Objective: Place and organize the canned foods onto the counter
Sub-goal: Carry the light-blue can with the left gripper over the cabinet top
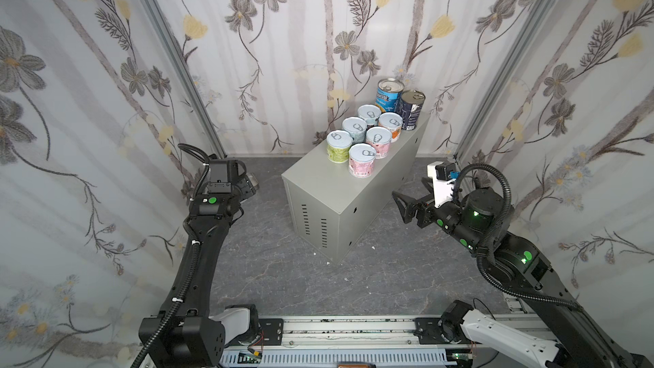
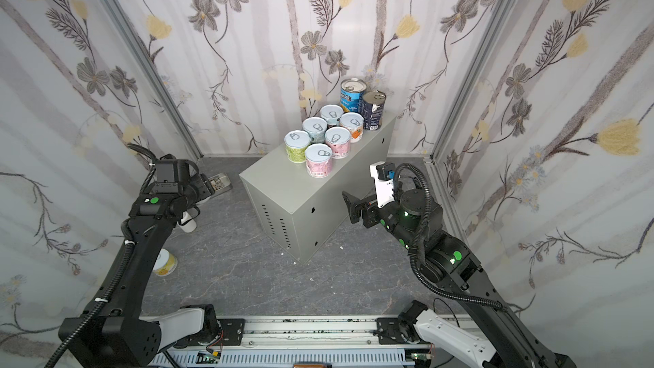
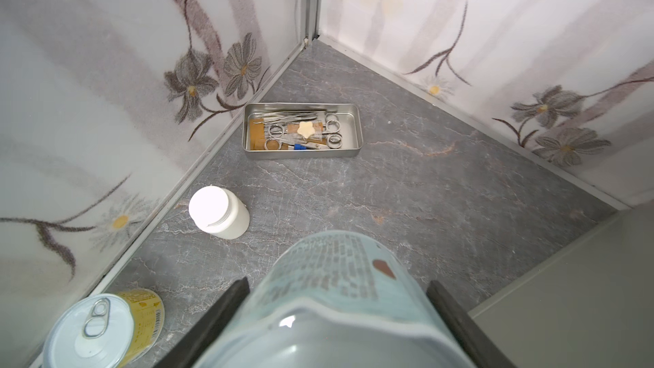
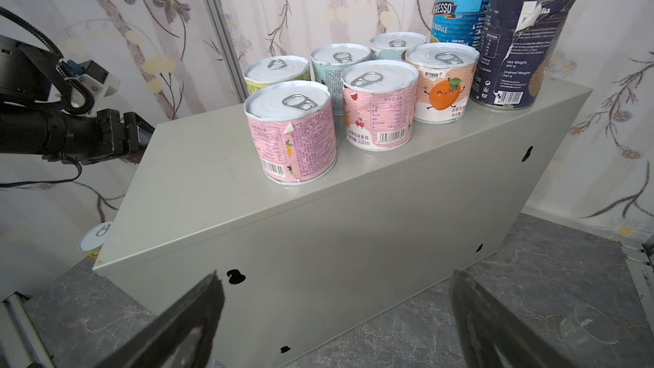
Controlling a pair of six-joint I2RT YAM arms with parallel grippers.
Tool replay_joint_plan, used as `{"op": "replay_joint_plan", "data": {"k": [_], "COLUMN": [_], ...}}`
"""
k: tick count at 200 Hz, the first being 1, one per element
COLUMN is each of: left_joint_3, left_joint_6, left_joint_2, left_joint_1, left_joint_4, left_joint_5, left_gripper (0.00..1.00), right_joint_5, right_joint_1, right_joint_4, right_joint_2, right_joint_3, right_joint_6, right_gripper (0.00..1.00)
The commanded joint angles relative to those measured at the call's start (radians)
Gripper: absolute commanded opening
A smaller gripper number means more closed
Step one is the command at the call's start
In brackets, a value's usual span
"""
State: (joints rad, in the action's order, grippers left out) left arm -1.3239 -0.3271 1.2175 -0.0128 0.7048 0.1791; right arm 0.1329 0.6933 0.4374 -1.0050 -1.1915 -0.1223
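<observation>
Crowding the counter: six short cans, two tall tins.

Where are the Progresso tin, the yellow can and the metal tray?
Progresso tin (image 1: 385,99): a top view, blue label.
yellow can (image 3: 88,334): left wrist view, pale lid.
metal tray (image 3: 351,129): left wrist view, bare floor at one end.

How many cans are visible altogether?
10. On the counter: six short cans in two rows, two tall tins behind. A teal can in the left gripper; a yellow can left of the counter. None seems hidden.
</observation>
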Motion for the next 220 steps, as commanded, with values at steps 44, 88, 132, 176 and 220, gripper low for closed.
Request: {"op": "replay_joint_plan", "data": {"k": [44, 88, 132, 176, 220], "left_joint_3": [-0.383, -0.617, -0.709, -0.794, -0.858], "left_joint_6": [0.128, 0.144, 0.175, 0.2, 0.216], "left_joint_2": [0.078, 0.179, 0.248, 0.31, 0.367], "left_joint_1": [-0.169, -0.373, -0.516, -0.599, -0.675], "left_joint_4": [0.193, 0.301, 0.342, 0.349, 0.353], "left_joint_5": [-0.056, -0.01, 0.038, 0.042, 0.041], "left_gripper": [0.6, 0.6, 0.6, 0.59, 0.59], "right_joint_5": [-0.071, -0.096, -0.105, -0.101, -0.101], "right_joint_1": [-0.036, -0.062, -0.069, -0.071, -0.071], "right_joint_4": [-0.046, -0.042, -0.033, -0.017, -0.017], "right_joint_2": [0.013, 0.046, 0.059, 0.066, 0.066], "right_joint_3": [0.032, 0.065, 0.095, 0.107, 0.129], "right_joint_6": [-0.033, -0.047, -0.056, -0.057, -0.062], "right_gripper": [1.0, 1.0, 1.0, 1.0, 1.0]}}
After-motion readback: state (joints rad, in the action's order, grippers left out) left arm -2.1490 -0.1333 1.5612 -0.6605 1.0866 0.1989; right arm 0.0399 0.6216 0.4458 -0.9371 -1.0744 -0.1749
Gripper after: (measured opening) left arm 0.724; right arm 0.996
